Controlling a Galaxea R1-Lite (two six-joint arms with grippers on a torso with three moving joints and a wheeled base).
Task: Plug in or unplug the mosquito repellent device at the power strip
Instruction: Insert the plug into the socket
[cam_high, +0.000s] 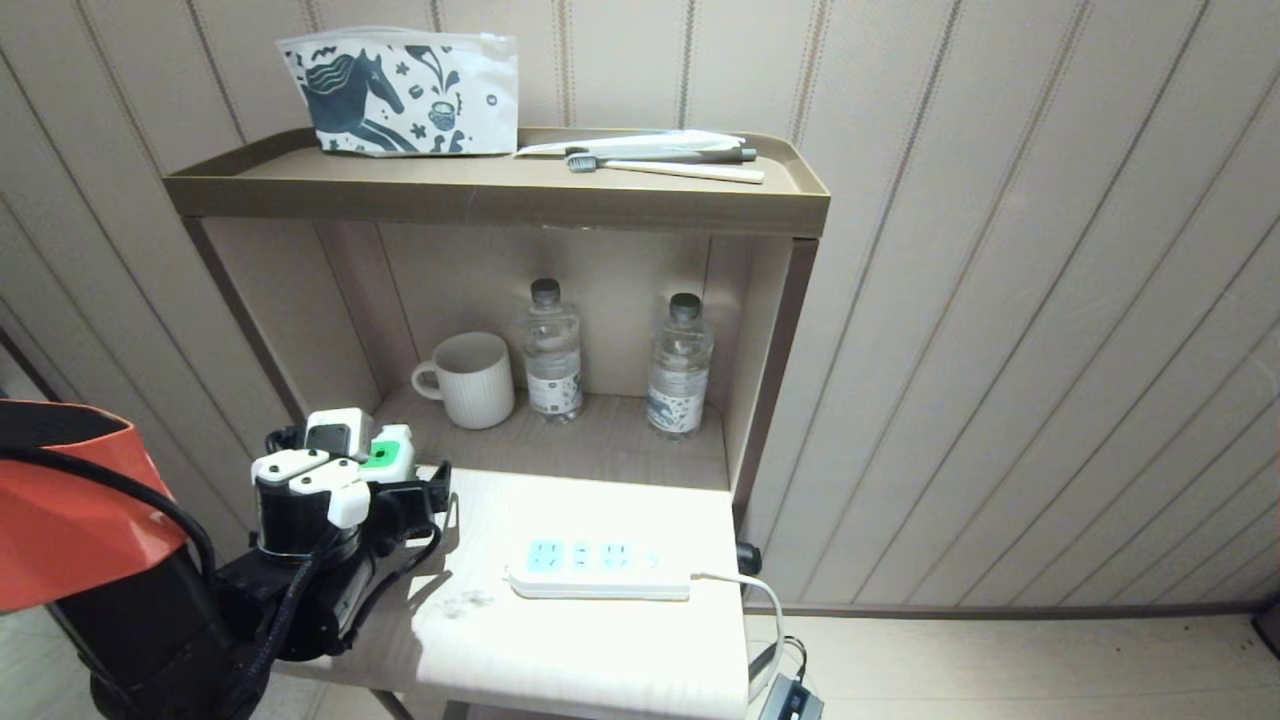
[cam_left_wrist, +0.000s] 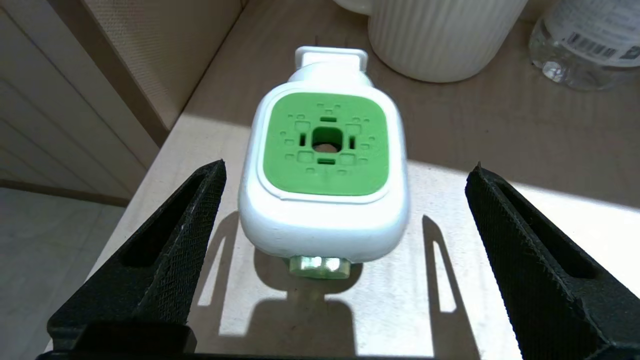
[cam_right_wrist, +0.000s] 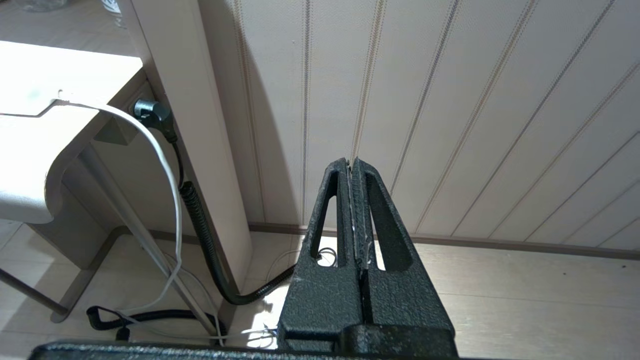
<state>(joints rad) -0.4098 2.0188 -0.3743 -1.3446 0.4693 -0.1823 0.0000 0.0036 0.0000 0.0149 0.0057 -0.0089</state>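
At the table's left rear corner, seen from the head, the left gripper (cam_high: 405, 490) hangs over the mosquito repellent device (cam_high: 390, 452), well apart from the power strip (cam_high: 598, 568). From the left wrist, its jaws stand wide apart, flanking the device (cam_left_wrist: 324, 170) without touching; closing off-centre could tip it toward the mug (cam_left_wrist: 440, 35). From the right wrist, the right gripper (cam_right_wrist: 351, 165) hangs pressed together, idle near the wall.
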